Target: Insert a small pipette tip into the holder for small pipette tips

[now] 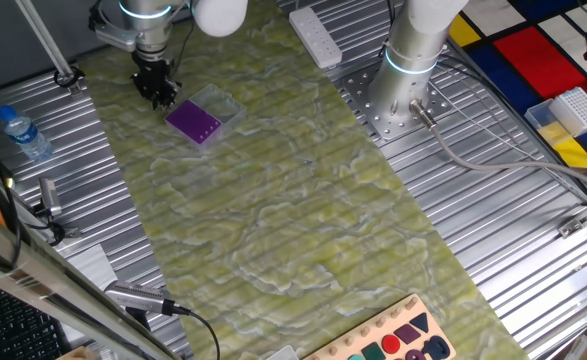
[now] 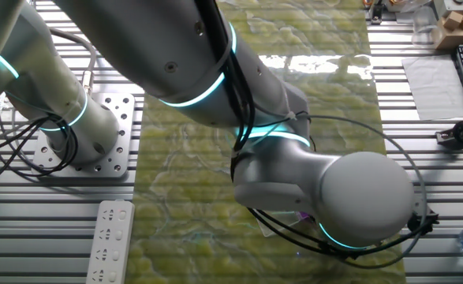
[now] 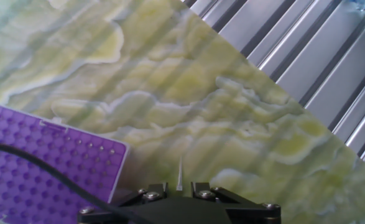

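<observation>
The holder for small pipette tips [image 1: 193, 122] is a flat purple square box with a fine grid of holes. It lies on the green marbled mat, with its clear cover piece [image 1: 221, 105] just behind it. My gripper [image 1: 157, 95] hangs just to the left of the holder, a little above the mat. In the hand view the holder [image 3: 39, 168] fills the lower left. The gripper [image 3: 178, 186] holds a thin, pale small pipette tip [image 3: 180, 173] that sticks out between the jaws, over bare mat just right of the holder's edge. In the other fixed view the arm hides almost all of the holder.
A water bottle [image 1: 23, 133] lies on the ribbed metal table at the left. A white power strip [image 1: 315, 37] lies at the back. The arm's base [image 1: 403, 95] stands to the right of the mat. A white gridded rack [image 1: 576, 108] sits far right. A shape board [image 1: 398, 340] lies at the front.
</observation>
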`<state>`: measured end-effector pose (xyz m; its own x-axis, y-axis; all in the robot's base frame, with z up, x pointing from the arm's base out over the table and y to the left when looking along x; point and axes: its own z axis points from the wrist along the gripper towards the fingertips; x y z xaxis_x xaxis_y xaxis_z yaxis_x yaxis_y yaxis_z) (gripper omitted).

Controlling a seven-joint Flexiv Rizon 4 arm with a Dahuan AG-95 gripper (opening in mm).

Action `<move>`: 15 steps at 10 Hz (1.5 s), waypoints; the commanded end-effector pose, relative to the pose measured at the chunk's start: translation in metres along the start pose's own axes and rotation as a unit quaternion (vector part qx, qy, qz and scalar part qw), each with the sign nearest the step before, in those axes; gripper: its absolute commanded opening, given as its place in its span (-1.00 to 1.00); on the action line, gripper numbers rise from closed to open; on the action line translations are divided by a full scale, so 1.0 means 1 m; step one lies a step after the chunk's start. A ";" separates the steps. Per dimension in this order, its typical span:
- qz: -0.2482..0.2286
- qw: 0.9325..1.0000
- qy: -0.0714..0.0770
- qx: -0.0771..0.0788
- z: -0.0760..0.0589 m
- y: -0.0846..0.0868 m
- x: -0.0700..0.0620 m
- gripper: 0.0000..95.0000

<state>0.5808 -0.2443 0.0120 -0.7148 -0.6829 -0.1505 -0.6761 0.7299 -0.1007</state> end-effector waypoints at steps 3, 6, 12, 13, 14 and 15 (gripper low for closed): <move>-0.005 1.000 -0.010 0.005 0.000 0.000 -0.001 -1.00; -0.005 1.000 -0.012 0.005 0.000 0.000 -0.001 -1.00; 0.001 1.000 -0.015 0.008 -0.002 -0.001 -0.003 -0.60; 0.003 1.000 -0.015 0.008 -0.002 -0.001 -0.004 -0.60; 0.004 1.000 -0.015 0.008 -0.002 -0.001 -0.005 -0.60; 0.004 1.000 -0.015 0.008 -0.002 -0.001 -0.005 -0.60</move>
<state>0.5846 -0.2418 0.0147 -0.7151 -0.6750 -0.1817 -0.6663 0.7368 -0.1149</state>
